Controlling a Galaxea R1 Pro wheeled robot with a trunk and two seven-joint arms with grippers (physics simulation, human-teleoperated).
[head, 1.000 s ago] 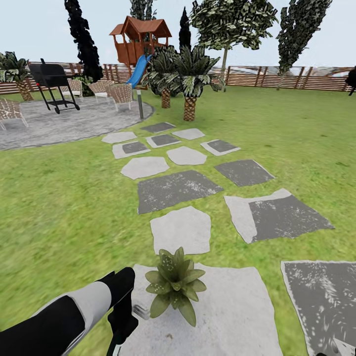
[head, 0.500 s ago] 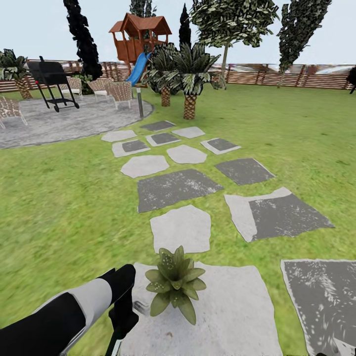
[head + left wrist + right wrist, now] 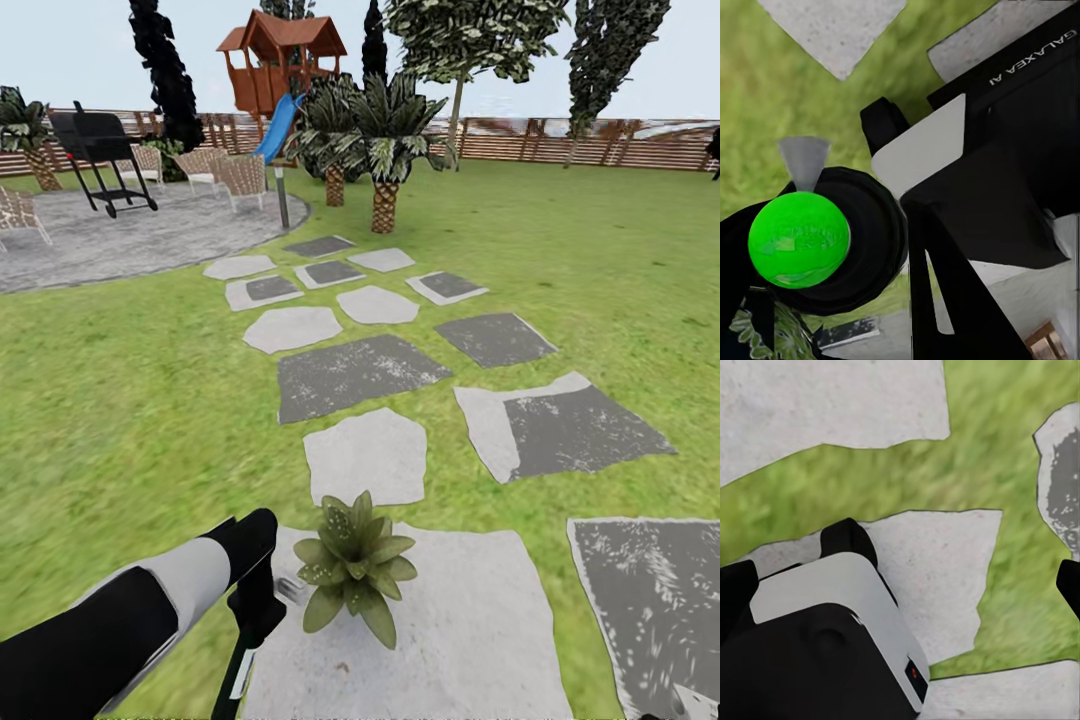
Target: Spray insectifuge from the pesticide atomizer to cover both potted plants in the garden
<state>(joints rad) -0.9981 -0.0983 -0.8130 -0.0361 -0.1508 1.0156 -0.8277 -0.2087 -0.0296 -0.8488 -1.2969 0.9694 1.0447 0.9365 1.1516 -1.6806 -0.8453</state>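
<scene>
We looked out over the garden's lawn, where a path of grey stepping stones ran toward a paved patio with a black grill, wicker chairs, a wooden play tower with a blue slide, palm plants and a slatted fence behind. One potted plant, a low rosette of olive leaves, sat on the nearest pale slab. Our left arm reached in from the lower left, and the left gripper hung just beside the plant's leaves, on its left. From it a slim dark body with a white label ran downward, and a pale nozzle pointed at the leaves, so we took this for the pesticide atomizer, grasped in that gripper, though the view was poor there. In the left wrist view a bright green round shape sat within dark parts, with leaves at the edge. Of the right gripper we made out two dark fingertips over grass and stone, and we could tell that it was spread and empty.
</scene>
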